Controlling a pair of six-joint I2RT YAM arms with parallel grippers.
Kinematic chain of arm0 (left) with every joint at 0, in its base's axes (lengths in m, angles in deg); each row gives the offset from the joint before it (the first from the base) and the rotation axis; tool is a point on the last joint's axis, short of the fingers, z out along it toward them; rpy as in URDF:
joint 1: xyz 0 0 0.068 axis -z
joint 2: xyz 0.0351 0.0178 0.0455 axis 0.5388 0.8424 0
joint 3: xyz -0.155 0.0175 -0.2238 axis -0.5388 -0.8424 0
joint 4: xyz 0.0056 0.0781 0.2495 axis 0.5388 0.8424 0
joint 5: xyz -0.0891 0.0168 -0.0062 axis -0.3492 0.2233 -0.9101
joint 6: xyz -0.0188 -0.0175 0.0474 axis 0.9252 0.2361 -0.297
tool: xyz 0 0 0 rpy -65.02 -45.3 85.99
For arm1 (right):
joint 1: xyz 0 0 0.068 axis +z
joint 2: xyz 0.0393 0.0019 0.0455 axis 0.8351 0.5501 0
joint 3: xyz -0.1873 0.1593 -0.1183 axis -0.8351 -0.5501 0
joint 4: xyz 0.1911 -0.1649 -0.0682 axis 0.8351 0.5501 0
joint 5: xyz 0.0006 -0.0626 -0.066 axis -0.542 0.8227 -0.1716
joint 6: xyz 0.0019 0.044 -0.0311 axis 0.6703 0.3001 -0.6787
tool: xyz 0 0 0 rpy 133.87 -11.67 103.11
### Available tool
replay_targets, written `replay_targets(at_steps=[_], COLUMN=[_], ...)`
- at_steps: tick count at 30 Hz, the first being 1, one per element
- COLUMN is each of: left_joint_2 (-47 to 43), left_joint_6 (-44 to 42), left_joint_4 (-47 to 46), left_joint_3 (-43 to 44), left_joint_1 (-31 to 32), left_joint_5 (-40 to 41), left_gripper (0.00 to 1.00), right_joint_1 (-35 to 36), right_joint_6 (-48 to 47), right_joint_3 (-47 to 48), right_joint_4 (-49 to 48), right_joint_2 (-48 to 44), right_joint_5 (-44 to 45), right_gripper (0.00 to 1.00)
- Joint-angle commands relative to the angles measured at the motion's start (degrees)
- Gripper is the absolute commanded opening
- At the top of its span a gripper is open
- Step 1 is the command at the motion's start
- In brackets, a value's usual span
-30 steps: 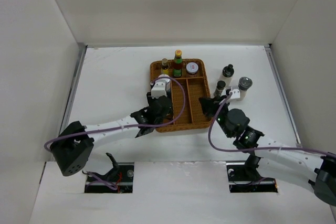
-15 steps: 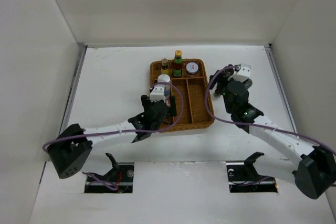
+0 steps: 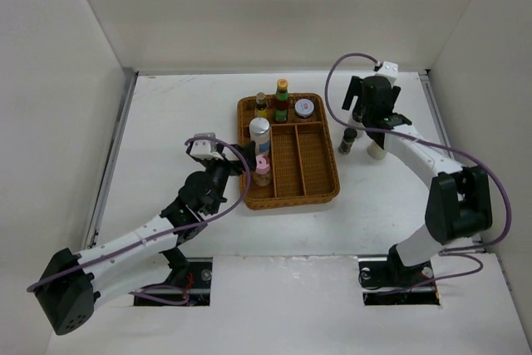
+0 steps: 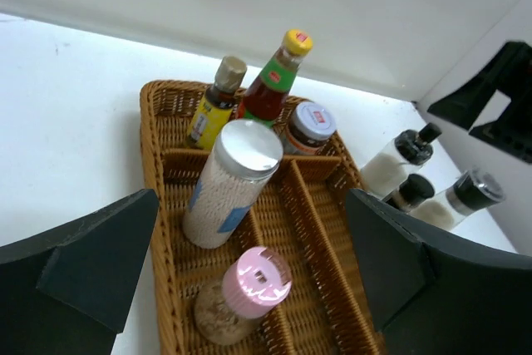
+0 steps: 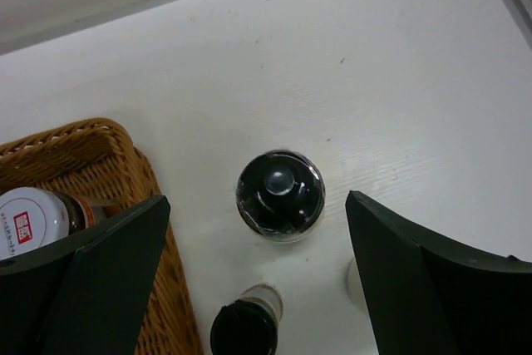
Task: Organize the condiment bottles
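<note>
black-capped bottle [image 5: 279,194] stands upright, centred beneath the wide-spread right pincer [image 5: 258,201].

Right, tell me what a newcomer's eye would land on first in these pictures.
The brown wicker tray in the middle draws the eye first, five bottles and jars standing in it, the tall silver-lidded white jar and the pink-lidded jar in its left lane. Just right of it, three more bottles stand on the table, and the right gripper hangs open above a black-capped bottle.
</note>
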Motion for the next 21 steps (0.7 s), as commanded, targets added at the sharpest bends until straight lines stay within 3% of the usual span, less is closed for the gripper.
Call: replay_targets(at_steps=[1, 15, 19, 21], left_joint_2=[-0.9, 1.7, 1.7, 1.7], left_joint_6=[-0.7, 0.8, 1.0, 1.2], left_joint_4=[-5.3, -5.5, -5.5, -5.5], left_joint_3=[-2.0, -2.1, -2.2, -2.4], left_joint_1=[-0.9, -2.3, -2.7, -2.7], left_joint_5=[-1.0, -2.3, -2.3, -2.3], left_gripper=[0.98, 0.99, 0.99, 0.99], right_joint_1=[-1.0, -2.5, -2.7, -2.8], right_joint_6=[-2.4, -4.0, -3.7, -3.3], right_joint_3=[7.3, 15.9, 16.9, 17.1], right_joint_4=[6.8, 17.3, 17.1, 16.1], right_joint_2=[3.5, 14.0, 16.1, 16.6], right_joint_5=[-2.1, -3.8, -5.8, -6.0], right_gripper=[0.94, 0.91, 0.83, 0.73])
